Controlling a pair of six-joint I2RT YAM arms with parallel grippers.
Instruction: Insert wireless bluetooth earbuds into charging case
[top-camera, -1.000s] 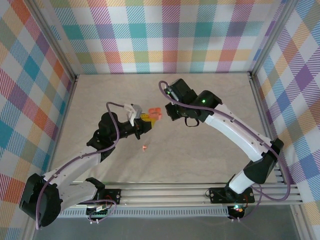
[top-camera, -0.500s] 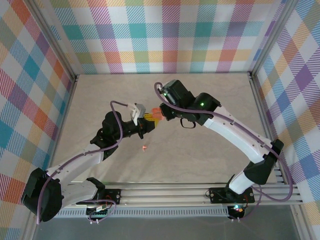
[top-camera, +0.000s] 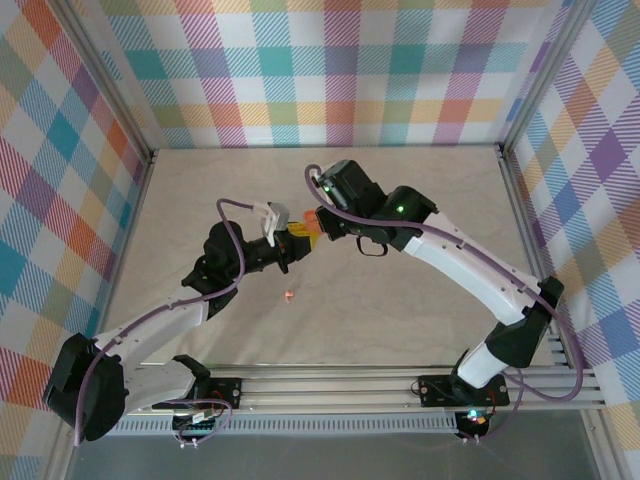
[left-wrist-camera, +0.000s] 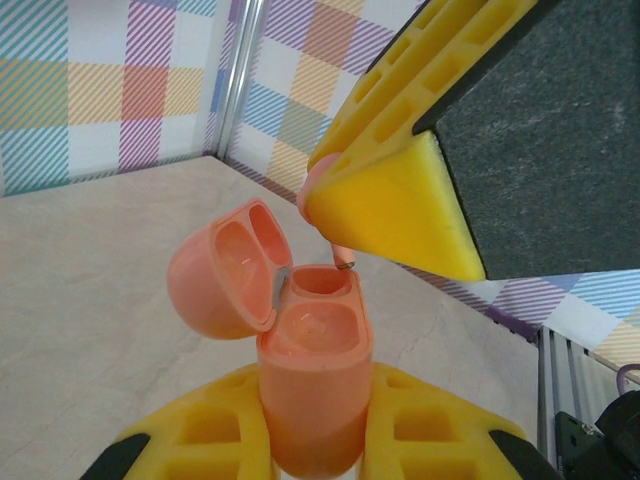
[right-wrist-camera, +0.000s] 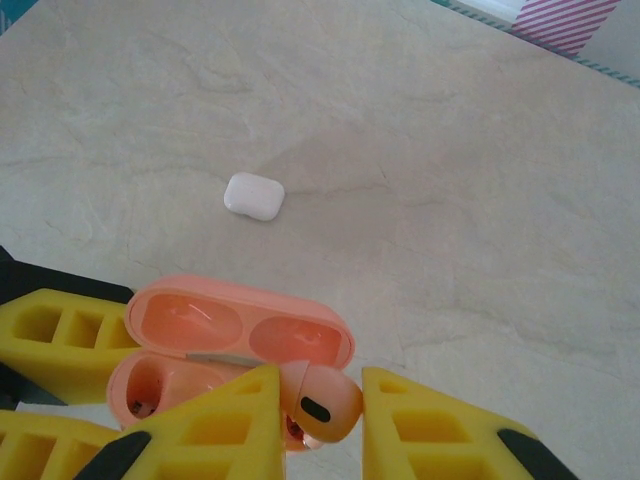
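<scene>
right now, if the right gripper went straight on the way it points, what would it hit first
Probably the open pink case held in the left gripper: the pink earbud in the right gripper hangs just above a socket.

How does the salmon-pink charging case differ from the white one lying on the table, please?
Colour: the pink case is salmon, the white case plain white. Lid: the pink case stands open, the white case looks shut. Support: the pink case is clamped in the left gripper, the white case lies free on the table. Both are small rounded pebble shapes.
</scene>
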